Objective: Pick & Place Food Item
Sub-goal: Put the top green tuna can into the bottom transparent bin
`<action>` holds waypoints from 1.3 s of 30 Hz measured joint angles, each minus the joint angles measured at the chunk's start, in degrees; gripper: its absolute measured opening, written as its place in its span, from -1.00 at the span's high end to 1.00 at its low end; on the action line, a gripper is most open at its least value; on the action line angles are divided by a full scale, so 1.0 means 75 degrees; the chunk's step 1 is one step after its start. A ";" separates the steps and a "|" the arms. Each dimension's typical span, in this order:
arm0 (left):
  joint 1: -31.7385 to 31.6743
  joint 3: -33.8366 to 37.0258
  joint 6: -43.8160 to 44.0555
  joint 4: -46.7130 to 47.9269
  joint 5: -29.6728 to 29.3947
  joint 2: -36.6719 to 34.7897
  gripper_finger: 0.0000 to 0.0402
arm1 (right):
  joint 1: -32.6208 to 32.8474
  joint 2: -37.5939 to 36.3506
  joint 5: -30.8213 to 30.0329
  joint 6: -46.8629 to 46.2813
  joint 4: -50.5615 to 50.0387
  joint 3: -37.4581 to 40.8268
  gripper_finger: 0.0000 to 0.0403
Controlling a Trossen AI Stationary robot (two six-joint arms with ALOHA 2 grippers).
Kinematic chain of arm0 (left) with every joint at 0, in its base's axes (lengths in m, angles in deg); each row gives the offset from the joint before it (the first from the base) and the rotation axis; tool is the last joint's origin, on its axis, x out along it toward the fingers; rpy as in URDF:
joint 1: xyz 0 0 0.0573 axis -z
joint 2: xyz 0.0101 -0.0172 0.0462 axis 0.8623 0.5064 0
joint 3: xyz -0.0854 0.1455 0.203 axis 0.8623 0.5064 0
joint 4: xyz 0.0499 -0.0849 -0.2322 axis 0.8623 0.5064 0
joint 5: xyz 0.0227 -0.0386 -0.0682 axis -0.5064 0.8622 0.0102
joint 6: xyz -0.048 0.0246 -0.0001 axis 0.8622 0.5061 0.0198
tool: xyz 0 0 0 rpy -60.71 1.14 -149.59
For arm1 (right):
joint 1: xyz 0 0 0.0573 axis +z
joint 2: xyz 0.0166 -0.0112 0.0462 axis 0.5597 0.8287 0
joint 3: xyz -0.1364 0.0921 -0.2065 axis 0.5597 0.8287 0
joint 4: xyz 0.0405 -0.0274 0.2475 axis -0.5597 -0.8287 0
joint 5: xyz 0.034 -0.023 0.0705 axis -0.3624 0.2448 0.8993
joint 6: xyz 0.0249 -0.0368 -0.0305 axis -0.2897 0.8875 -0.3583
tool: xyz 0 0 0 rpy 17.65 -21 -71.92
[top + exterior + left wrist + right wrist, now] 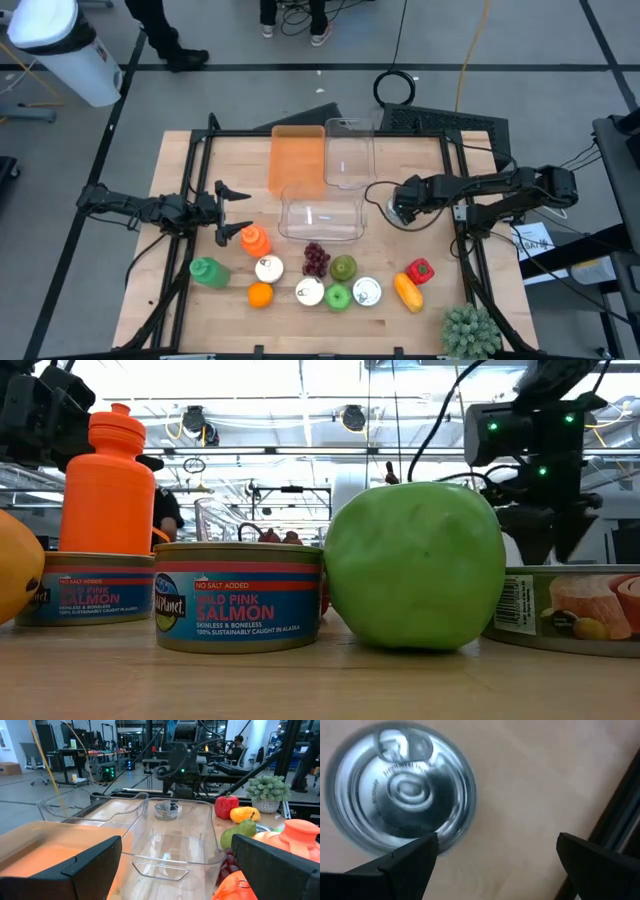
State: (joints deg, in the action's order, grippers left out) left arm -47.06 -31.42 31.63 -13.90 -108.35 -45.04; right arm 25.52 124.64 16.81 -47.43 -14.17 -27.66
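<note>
Right gripper [393,205], fingers wide, above silver can [402,787] right of clear container [320,214]. Left gripper [232,210], fingers wide and empty, beside orange bottle [254,240].

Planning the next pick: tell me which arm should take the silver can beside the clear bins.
Right. The right gripper hangs open directly over the silver can, while the left gripper waits across the clear bin, near the orange bottle.

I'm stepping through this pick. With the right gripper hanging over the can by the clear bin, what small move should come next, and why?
Probably a slight sideways shift to centre, then straight down. The right gripper is open above the can, but in its wrist view the can sits off toward one finger, not midway, so descending now would likely land a finger on the lid.
</note>
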 joint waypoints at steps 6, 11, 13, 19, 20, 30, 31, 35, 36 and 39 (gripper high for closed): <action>0.0000 0.0000 -0.0003 0.0000 0.0000 0.0001 -0.95 | 0.0612 -0.0377 0.0428 0.1366 0.1684 0.0018 -0.94; 0.0000 0.0000 -0.0001 0.0000 0.0000 0.0000 -0.95 | 0.1222 -0.0222 0.1133 0.2094 0.3143 0.0015 -0.94; 0.0000 0.0000 -0.0002 0.0000 0.0000 0.0000 -0.95 | 0.1392 -0.0143 0.0983 0.2455 0.3507 0.0010 -0.94; 0.0000 0.0000 -0.0003 0.0000 0.0000 0.0000 -0.95 | 0.1603 0.0155 0.0064 0.3649 0.3575 0.0009 -0.94; 0.0000 0.0000 -0.0001 0.0000 0.0000 0.0001 -0.95 | 0.1603 0.0230 0.0109 0.3797 0.3590 0.0009 -0.94; 0.0000 0.0000 -0.0002 0.0000 0.0000 0.0002 -0.95 | 0.1615 0.0845 0.1030 0.4087 0.3862 -0.0022 -0.94; 0.0000 0.0000 -0.0003 0.0000 0.0000 0.0003 -0.95 | 0.1640 0.0845 0.1074 0.4085 0.3878 -0.0023 -0.94; 0.0000 0.0000 -0.0003 0.0000 0.0000 0.0002 -0.95 | 0.1655 0.0839 0.1265 0.4057 0.3875 -0.0029 -0.94; 0.0000 0.0000 0.0000 0.0000 0.0000 0.0000 -0.95 | 0.1646 0.0835 0.1363 0.4044 0.3876 -0.0029 -0.94; 0.0000 0.0000 -0.0002 0.0000 0.0000 0.0000 -0.95 | 0.1647 0.0827 0.1750 0.4045 0.3978 -0.0034 -0.94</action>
State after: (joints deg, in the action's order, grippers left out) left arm -47.06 -31.42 31.62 -13.90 -108.35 -45.04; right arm 37.87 130.84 29.94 -17.09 15.67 -27.92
